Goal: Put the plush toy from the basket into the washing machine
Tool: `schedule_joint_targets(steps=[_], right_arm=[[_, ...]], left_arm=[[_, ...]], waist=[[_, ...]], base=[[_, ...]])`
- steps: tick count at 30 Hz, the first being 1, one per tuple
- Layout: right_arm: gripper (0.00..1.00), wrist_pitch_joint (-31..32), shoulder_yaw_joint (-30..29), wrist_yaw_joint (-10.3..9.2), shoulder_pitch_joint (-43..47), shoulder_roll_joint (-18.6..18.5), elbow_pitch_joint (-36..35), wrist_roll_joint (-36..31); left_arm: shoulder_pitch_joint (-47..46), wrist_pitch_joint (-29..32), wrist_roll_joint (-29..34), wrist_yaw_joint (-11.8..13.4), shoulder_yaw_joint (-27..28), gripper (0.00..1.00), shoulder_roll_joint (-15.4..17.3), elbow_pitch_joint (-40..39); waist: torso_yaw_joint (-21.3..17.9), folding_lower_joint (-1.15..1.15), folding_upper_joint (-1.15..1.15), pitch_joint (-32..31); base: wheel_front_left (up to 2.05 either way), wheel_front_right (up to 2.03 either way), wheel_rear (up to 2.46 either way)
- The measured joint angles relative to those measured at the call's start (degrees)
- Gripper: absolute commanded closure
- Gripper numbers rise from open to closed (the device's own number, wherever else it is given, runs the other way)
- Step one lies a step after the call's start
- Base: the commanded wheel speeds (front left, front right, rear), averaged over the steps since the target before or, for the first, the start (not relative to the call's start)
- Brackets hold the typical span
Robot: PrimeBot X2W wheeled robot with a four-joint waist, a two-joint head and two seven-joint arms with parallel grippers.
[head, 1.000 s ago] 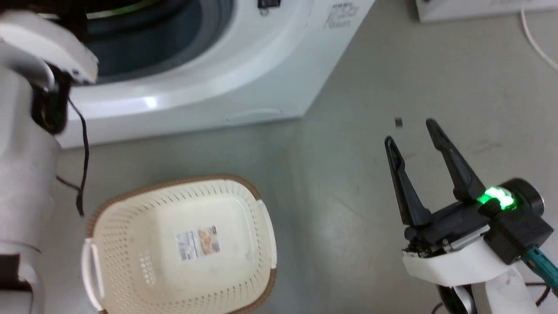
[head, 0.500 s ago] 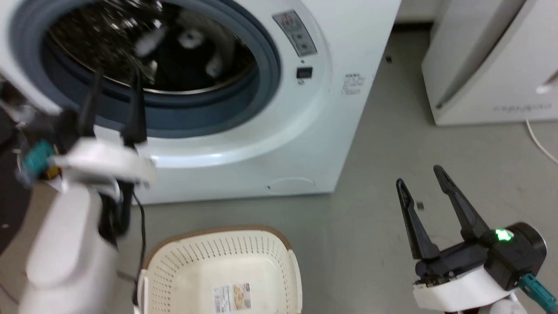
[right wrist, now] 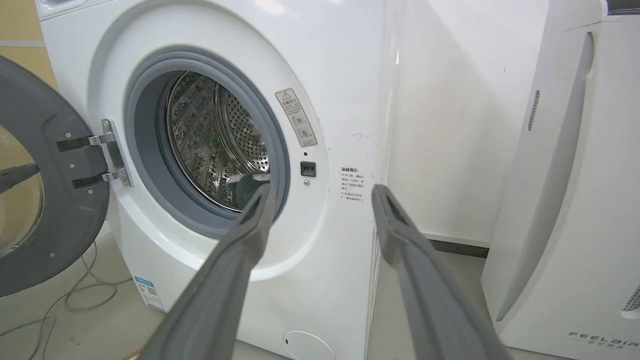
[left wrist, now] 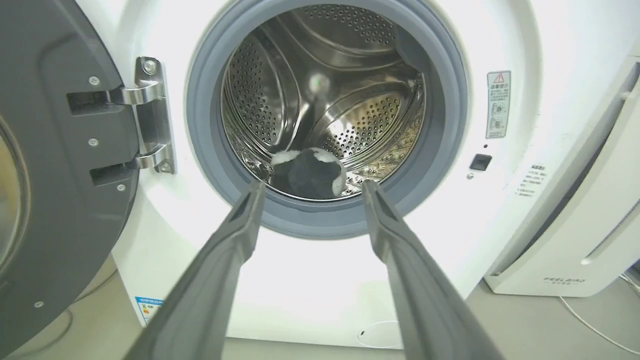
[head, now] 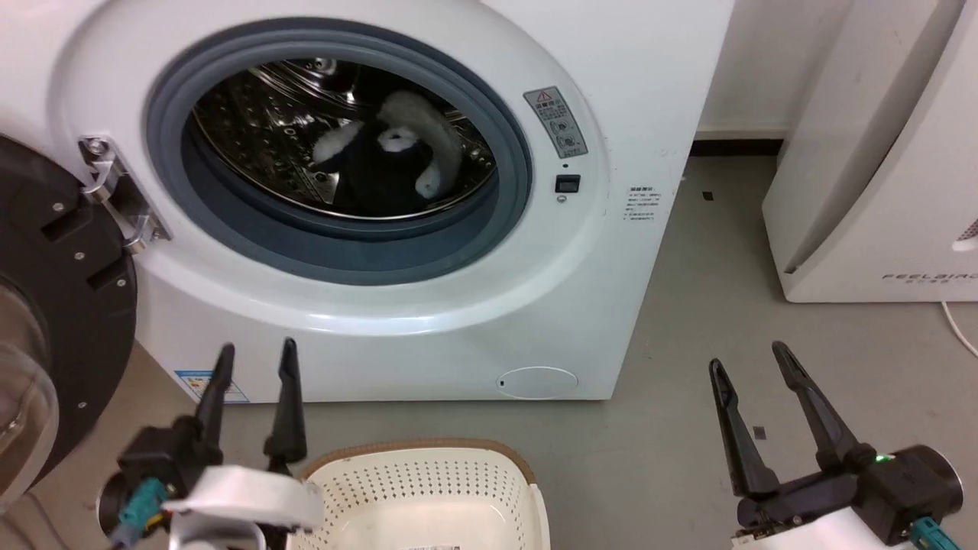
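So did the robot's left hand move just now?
Yes. The left hand was up at the grey door ring of the big white washing machine; now it sits higher, beside the cream perforated plastic basket.

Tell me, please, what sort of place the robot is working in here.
Most likely a laundry or utility corner, possibly a test space. A front-loading washing machine stands with its door open, a perforated basket sits on the grey floor before it, and a second white appliance stands beside it.

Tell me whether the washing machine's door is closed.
No: the door stands swung open on its hinge at the left of the washing machine, with the plush toy visible inside.
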Motion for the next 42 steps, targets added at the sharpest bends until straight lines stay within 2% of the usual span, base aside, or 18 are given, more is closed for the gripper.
schedule_joint_targets(steps=[14, 23, 24, 42], right_arm=[[0.00, 0.00, -1.45, 0.00, 0.99, 0.58, 1.09, -0.97], [0.00, 0.00, -1.53, 0.00, 1.01, 0.68, 1.78, -0.92], [1.00, 0.01, -1.53, 0.00, 0.99, 0.68, 1.79, -0.93], [1.00, 1.54, -1.77, 0.00, 0.96, 0.67, 1.99, -1.01]], left_arm=[[6.67, 0.01, 9.22, -1.85, -0.30, 0.00, -3.56, -1.24], [7.72, 0.01, 11.73, -3.89, 1.40, 0.00, -6.06, -0.76], [7.71, 0.04, 11.74, -4.07, 1.49, 1.00, -6.13, -0.75], [7.68, 1.59, 12.72, -4.08, 2.07, 1.00, -6.43, -0.89]], waist=[[0.57, 0.01, 0.00, -1.29], [0.18, 0.02, 0.00, -1.24], [0.16, 0.02, 0.00, -1.23], [0.17, 0.02, 0.00, -1.56]], base=[[0.00, 0.00, 0.00], [0.00, 0.00, 0.00], [0.00, 0.00, 0.00], [0.00, 0.00, 0.00]])
